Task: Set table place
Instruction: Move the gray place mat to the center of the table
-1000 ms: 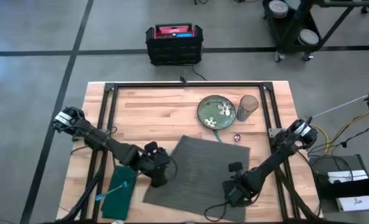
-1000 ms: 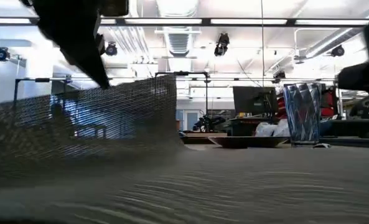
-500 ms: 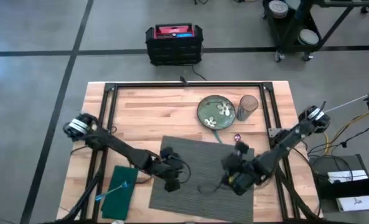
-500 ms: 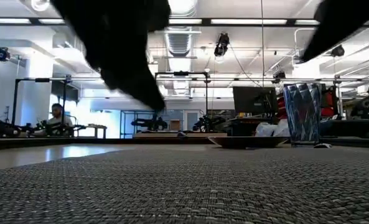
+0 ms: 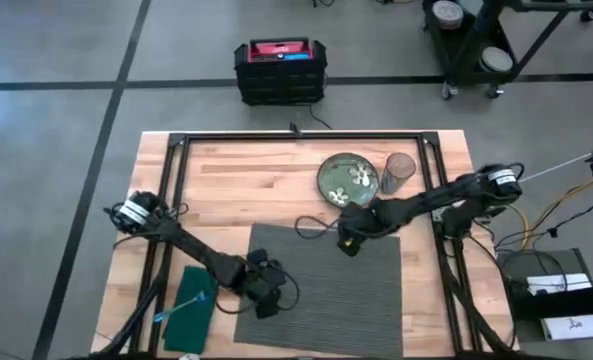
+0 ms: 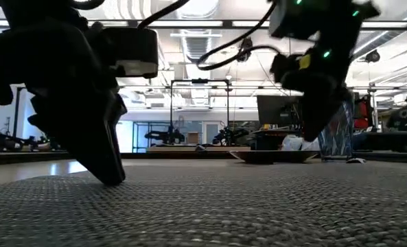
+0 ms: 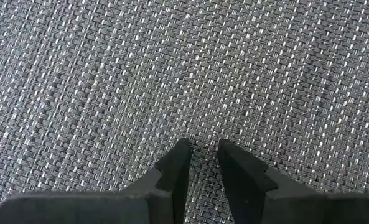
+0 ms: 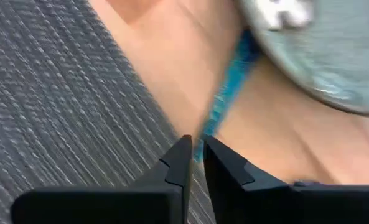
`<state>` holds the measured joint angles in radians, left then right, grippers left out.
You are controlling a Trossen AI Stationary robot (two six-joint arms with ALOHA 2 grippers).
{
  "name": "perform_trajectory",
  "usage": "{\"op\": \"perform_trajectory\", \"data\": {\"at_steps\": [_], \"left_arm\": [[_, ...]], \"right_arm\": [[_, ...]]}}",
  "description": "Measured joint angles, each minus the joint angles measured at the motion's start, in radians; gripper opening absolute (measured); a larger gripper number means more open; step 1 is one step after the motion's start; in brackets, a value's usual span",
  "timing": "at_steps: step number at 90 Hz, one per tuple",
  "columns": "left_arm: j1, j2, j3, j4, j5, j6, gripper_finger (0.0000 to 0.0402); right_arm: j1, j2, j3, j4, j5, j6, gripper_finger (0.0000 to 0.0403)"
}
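1. Status from my remote seat: the placemat (image 5: 321,283) lies flat on the near-middle of the table (image 5: 236,180), so the base layer looks done.
2. Left gripper (image 5: 266,300) sits low on the mat's left edge. In its wrist view the jaws are narrowed to a thin gap, holding nothing, tips right at the weave.
3. Right gripper (image 5: 350,243) is at the mat's far edge, just short of the plate (image 5: 348,179). Jaws nearly together, with a blue strip (image 8: 224,99) just past the tips; can't tell if it's pinched.
4. Still left, I reckon: plate, glass (image 5: 399,171) and the green napkin (image 5: 190,310) are all off the mat.
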<state>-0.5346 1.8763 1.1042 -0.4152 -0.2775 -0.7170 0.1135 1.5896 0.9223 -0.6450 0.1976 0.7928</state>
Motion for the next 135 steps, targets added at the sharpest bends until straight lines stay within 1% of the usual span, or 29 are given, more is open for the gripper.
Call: {"op": "perform_trajectory", "data": {"at_steps": [6, 24, 29, 37, 46, 53, 61, 80, 97, 112, 122, 128, 135], "left_arm": [[0.000, 0.000, 0.000, 0.001, -0.002, 0.006, 0.0074], [-0.001, 0.000, -0.001, 0.004, -0.008, 0.025, 0.0074], [-0.001, 0.000, -0.001, 0.006, -0.008, 0.028, 0.0074], [-0.001, 0.000, -0.001, 0.008, -0.010, 0.030, 0.0074], [-0.001, 0.000, -0.002, 0.009, -0.010, 0.032, 0.0074], [-0.001, 0.000, -0.002, 0.012, -0.010, 0.037, 0.0074], [-0.001, 0.000, -0.002, 0.013, -0.011, 0.039, 0.0074], [-0.002, 0.000, -0.002, 0.014, -0.011, 0.043, 0.0074], [-0.003, 0.000, -0.002, 0.015, -0.011, 0.044, 0.0074], [-0.004, 0.000, -0.002, 0.015, -0.011, 0.046, 0.0074], [-0.005, 0.000, -0.002, 0.016, -0.011, 0.047, 0.0074], [-0.005, 0.000, -0.002, 0.016, -0.011, 0.049, 0.0074], [-0.005, -0.001, -0.002, 0.016, -0.011, 0.054, 0.0074]], "right_arm": [[-0.018, 0.002, -0.016, 0.030, -0.021, -0.006, 0.0054], [-0.035, 0.013, -0.034, 0.025, -0.014, 0.018, 0.0089], [-0.035, 0.025, -0.037, 0.044, -0.022, 0.019, 0.0101], [-0.033, 0.064, -0.046, 0.026, -0.023, 0.037, 0.0119], [-0.034, 0.100, -0.041, 0.037, -0.008, 0.052, 0.0131], [-0.032, 0.119, -0.041, 0.032, 0.009, 0.042, 0.0129], [-0.032, 0.119, -0.041, 0.020, 0.016, -0.018, 0.0115], [-0.033, 0.098, -0.043, -0.083, 0.045, -0.241, 0.0067], [-0.033, 0.098, -0.048, -0.147, 0.069, -0.417, 0.0047], [-0.032, 0.100, -0.054, -0.215, 0.146, -0.526, 0.0052], [-0.037, 0.102, -0.058, -0.261, 0.192, -0.532, 0.0066], [-0.037, 0.096, -0.058, -0.298, 0.191, -0.505, 0.0076], [-0.037, 0.082, -0.023, -0.389, 0.123, -0.425, 0.0089]]}}
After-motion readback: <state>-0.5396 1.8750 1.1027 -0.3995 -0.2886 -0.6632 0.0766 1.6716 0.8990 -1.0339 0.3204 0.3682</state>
